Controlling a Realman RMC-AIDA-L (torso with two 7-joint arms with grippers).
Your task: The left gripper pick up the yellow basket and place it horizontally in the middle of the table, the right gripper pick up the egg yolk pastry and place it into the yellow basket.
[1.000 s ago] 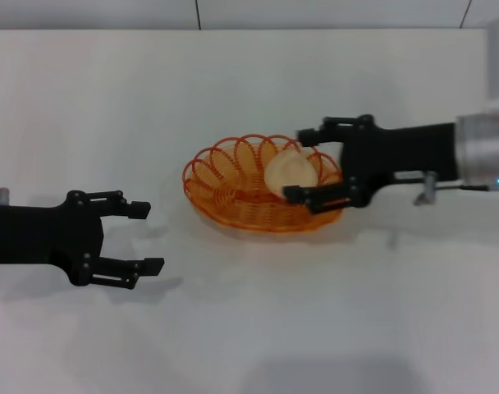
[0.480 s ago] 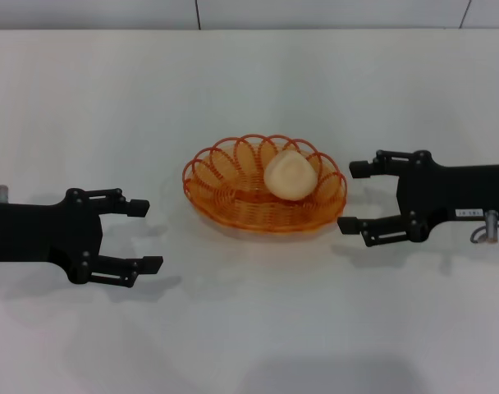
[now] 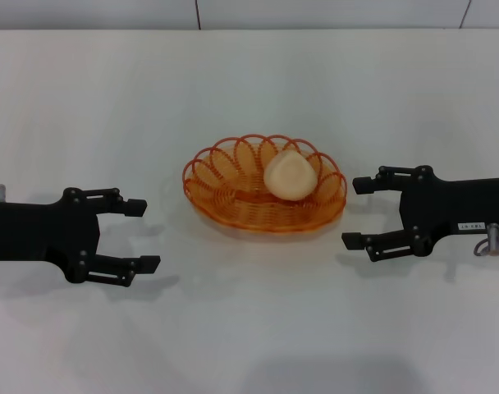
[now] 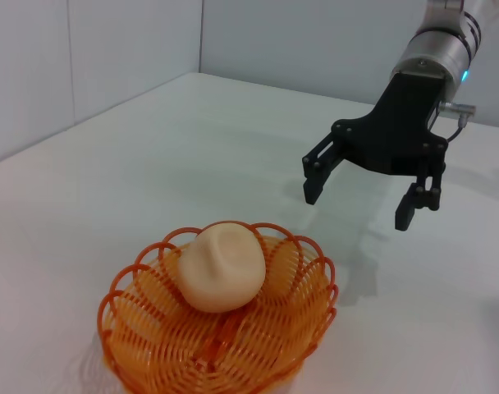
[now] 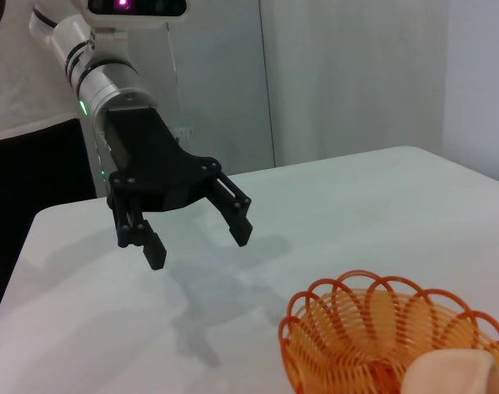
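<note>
The yellow basket (image 3: 233, 201) lies in the middle of the table (image 3: 249, 90), long side across. The egg yolk pastry (image 3: 289, 175) rests inside it, toward its right end; it also shows in the left wrist view (image 4: 221, 267) and, in part, in the right wrist view (image 5: 446, 375). My right gripper (image 3: 358, 213) is open and empty, just right of the basket and apart from it. My left gripper (image 3: 143, 234) is open and empty, left of the basket. Each wrist view shows the other arm's claw beyond the basket (image 4: 217, 345) (image 5: 381, 328).
The white table stretches on all sides of the basket. A wall runs along the table's far edge (image 3: 249, 15). The right arm's silver segment (image 4: 434, 57) rises behind its claw in the left wrist view.
My right gripper has let go of the pastry in the basket and drawn back to the right, open. The left arm has barely moved.
</note>
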